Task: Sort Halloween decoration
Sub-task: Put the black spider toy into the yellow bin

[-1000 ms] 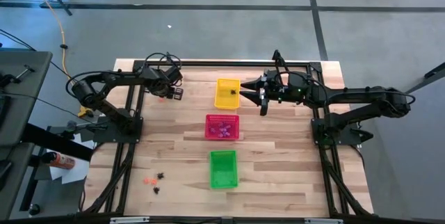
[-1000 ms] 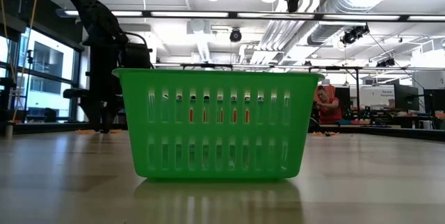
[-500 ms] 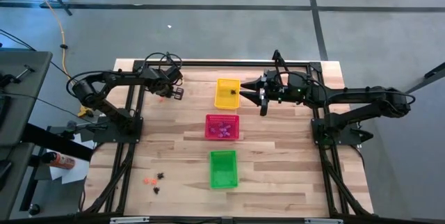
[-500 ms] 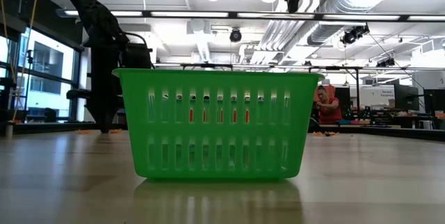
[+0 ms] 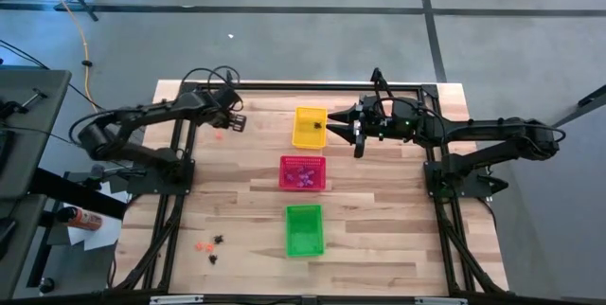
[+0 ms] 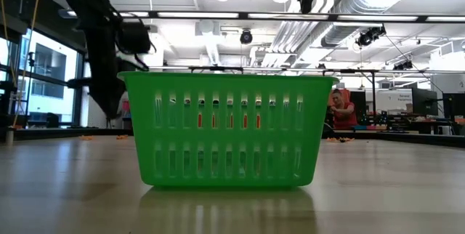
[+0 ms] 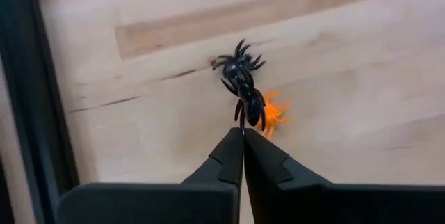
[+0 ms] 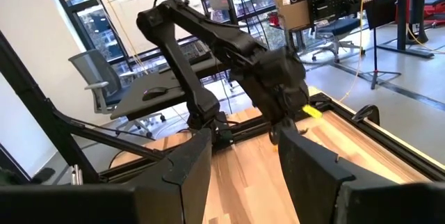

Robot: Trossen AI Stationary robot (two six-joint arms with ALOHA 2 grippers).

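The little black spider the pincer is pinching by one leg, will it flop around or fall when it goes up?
The black spider hangs from the left pincer, shut on just one thin leg, so it will probably dangle and swing. It looks tiny and light, so lifting should be easy. With so thin a grip it might slip out, perhaps beside the orange trinket.

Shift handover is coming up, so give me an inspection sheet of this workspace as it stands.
Surface: pale wooden plank table, black frame around it.
Job's things: tiny black plastic spider pinched by a leg; small orange trinket on the wood behind it; loose black and orange trinkets near the table's front left.
Sorting bins: yellow mesh basket, red mesh basket and green mesh basket in a row.
Grippers: left gripper shut on the spider; right gripper open beside the yellow basket.
Cables: yellow cable on the floor.
Surroundings: person in red far behind.
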